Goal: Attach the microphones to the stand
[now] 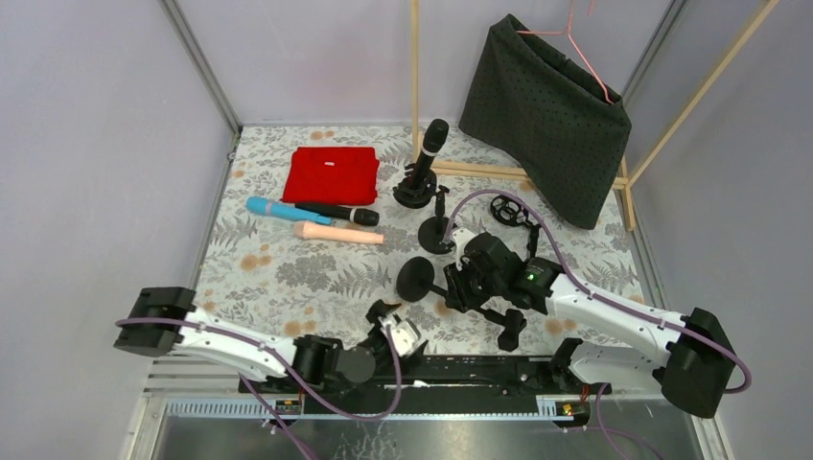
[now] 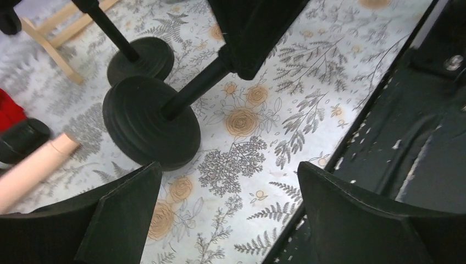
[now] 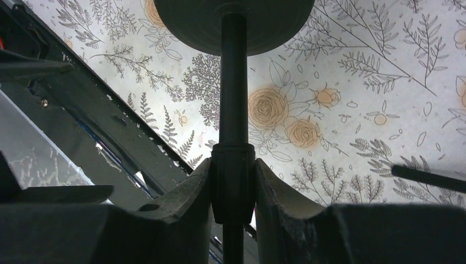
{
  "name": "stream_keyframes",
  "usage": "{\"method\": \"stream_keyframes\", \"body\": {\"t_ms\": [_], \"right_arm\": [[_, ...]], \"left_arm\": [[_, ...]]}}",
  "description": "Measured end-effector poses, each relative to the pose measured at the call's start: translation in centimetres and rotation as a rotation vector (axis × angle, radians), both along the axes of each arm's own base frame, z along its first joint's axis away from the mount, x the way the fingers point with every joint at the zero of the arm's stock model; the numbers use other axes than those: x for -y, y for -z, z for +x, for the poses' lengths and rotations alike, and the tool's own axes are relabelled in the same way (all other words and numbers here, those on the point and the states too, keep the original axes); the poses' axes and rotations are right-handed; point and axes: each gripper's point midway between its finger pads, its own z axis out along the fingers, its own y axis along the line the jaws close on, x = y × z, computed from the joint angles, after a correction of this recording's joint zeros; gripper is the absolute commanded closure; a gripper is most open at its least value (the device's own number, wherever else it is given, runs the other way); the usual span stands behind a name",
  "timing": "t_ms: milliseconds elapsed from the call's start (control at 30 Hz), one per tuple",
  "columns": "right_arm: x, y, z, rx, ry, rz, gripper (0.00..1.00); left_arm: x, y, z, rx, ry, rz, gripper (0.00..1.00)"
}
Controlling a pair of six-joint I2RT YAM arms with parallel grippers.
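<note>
1. Now, your right hand (image 3: 233,184) is clamped on the pole of a tipped black stand (image 1: 415,279).
2. Your left hand (image 2: 231,209) gapes apart, empty, near that stand's base.
3. The light blue microphone (image 1: 273,208), a black microphone (image 1: 337,213) and the peach microphone (image 1: 337,233) lie together on the counter (image 1: 288,278) beside a red cloth (image 1: 331,174).
4. The second black microphone (image 1: 433,142) stands upright in a far stand (image 1: 415,194).

A folded cloth (image 1: 332,174) lies at the back left of the table (image 1: 288,278), with three microphones (image 1: 336,213) side by side just in front of it. Right of the cloth, a fourth microphone (image 1: 431,144) stands in a stand (image 1: 414,192), and a second stand (image 1: 437,230) is upright just in front. Nearer still, a third stand (image 1: 416,279) is tipped sideways with its base to the left and its pole between the right gripper's (image 1: 454,286) fingers. A hanging fabric (image 1: 546,120) is at the back right.
</note>
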Motion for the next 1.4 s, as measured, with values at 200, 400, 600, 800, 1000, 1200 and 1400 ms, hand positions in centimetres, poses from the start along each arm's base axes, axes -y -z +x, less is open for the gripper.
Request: {"method": "stream_keyframes", "body": {"t_ms": [200, 400, 600, 800, 1000, 1200, 1400], "right_arm": [[-0.5, 0.0, 0.2, 0.021, -0.027, 0.003, 1.0], [-0.5, 0.1, 0.1, 0.021, -0.039, -0.003, 1.0], [-0.8, 0.2, -0.5, -0.005, -0.061, 0.005, 1.0], [-1.1, 0.1, -1.0, -0.024, -0.078, 0.02, 1.0], [-1.2, 0.0, -1.3, -0.038, -0.085, 0.03, 1.0], [-1.4, 0.0, -1.6, -0.049, -0.097, 0.037, 1.0], [-1.4, 0.0, -2.0, -0.067, -0.109, 0.04, 1.0]], "left_arm": [[0.7, 1.8, 0.4, 0.22, 0.015, 0.121, 0.01], [-0.6, 2.8, 1.6, 0.381, 0.021, 0.172, 0.02], [-0.3, 1.4, 2.9, 0.47, 0.001, 0.159, 0.03], [0.5, 1.6, 4.5, 0.496, 0.031, 0.179, 0.06], [1.9, 1.9, 5.9, 0.51, 0.071, 0.218, 0.09], [4.0, 2.8, 6.1, 0.521, 0.145, 0.268, 0.16], [4.8, 4.6, 6.6, 0.516, 0.193, 0.316, 0.26]]}}
